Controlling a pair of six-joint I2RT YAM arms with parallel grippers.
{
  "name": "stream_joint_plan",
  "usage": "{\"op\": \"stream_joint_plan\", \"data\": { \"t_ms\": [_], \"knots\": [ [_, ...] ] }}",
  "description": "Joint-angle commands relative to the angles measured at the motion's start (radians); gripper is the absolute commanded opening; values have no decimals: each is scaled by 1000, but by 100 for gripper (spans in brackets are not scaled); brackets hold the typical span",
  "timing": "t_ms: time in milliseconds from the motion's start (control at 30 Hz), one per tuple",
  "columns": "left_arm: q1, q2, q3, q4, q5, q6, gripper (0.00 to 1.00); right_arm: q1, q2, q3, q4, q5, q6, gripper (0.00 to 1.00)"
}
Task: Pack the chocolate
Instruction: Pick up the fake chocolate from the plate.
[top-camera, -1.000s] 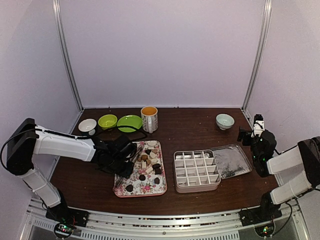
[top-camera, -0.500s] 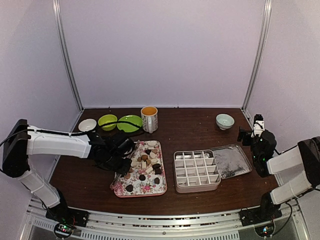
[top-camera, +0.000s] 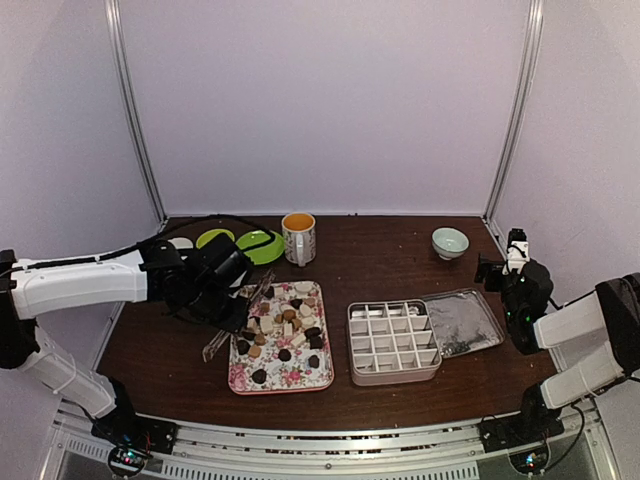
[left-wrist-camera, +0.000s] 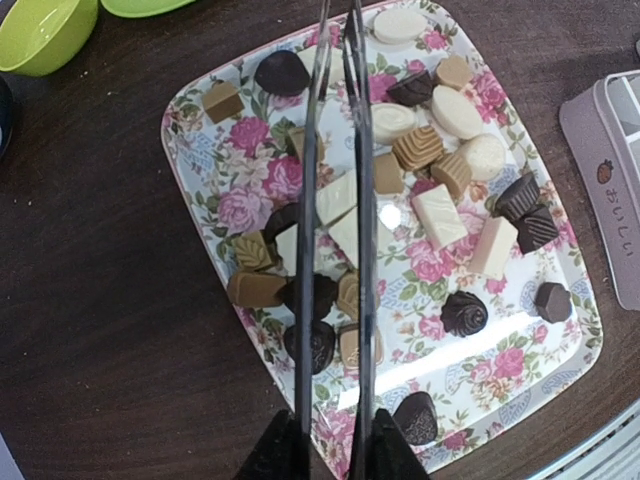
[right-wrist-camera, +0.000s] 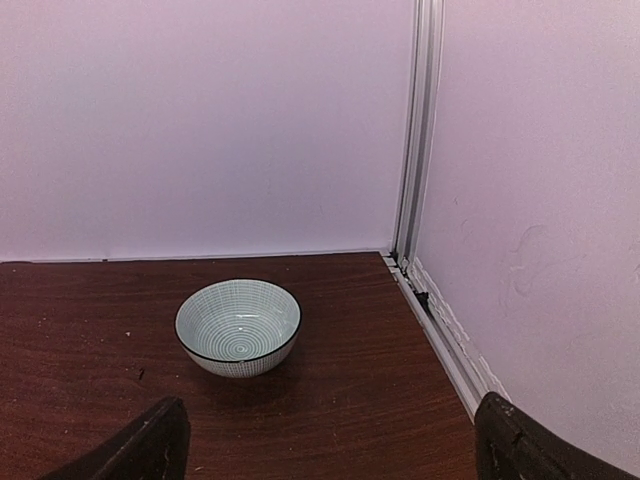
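The chocolate is many small dark, tan and white pieces lying on a flowered tray. In the left wrist view the pieces spread over the tray. My left gripper is shut on metal tongs, whose two arms reach out above the tray with nothing between the tips. The tongs also show in the top view. An empty divided box stands right of the tray. My right gripper is open and empty, far right.
A silver lid lies right of the box. An orange-filled mug, a green plate and a green bowl stand at the back left. A pale bowl sits back right, near the wall rail.
My left arm has risen, lifting the tongs higher above the tray. The right arm has not moved.
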Motion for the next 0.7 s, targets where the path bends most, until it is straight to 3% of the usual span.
{"op": "stream_joint_plan", "data": {
  "t_ms": [0, 367, 667],
  "knots": [
    [0, -51, -16, -28, 57, -20, 25, -7, 2, 12, 2, 12, 11, 100],
    [0, -52, -31, -48, 65, -15, 30, -7, 2, 12, 3, 11, 11, 100],
    [0, -63, 12, -136, -8, 4, 35, -7, 2, 13, 2, 12, 11, 100]
  ]
}}
